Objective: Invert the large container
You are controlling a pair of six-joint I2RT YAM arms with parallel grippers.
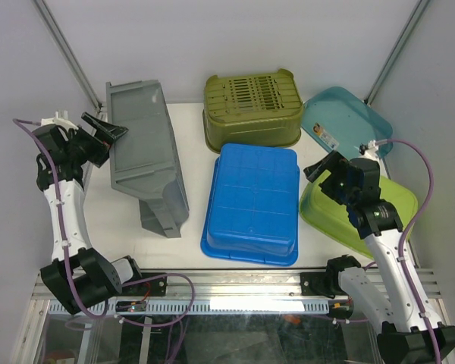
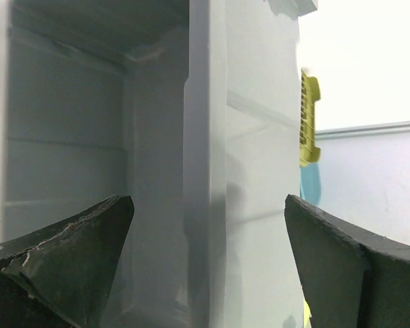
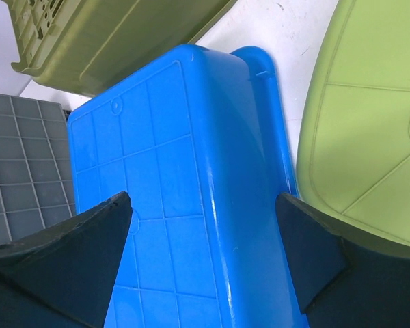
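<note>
**Grey container on its side, not yet inverted**

The grey container (image 1: 144, 152) lies tipped on its side at table-left. The left gripper (image 1: 105, 140) has its fingers wide astride the rim wall, gripping nothing, probably placed to push it over. The right gripper (image 1: 324, 171) hangs wide beside the blue bin (image 1: 254, 197). The table (image 1: 189, 121) is white, and the walls are pale.

Bin layout.
Left: large container (image 1: 140, 152), apparently on its side; ribbed tub (image 1: 252, 197) beside it, slatted basket (image 1: 252, 102) behind.
</note>
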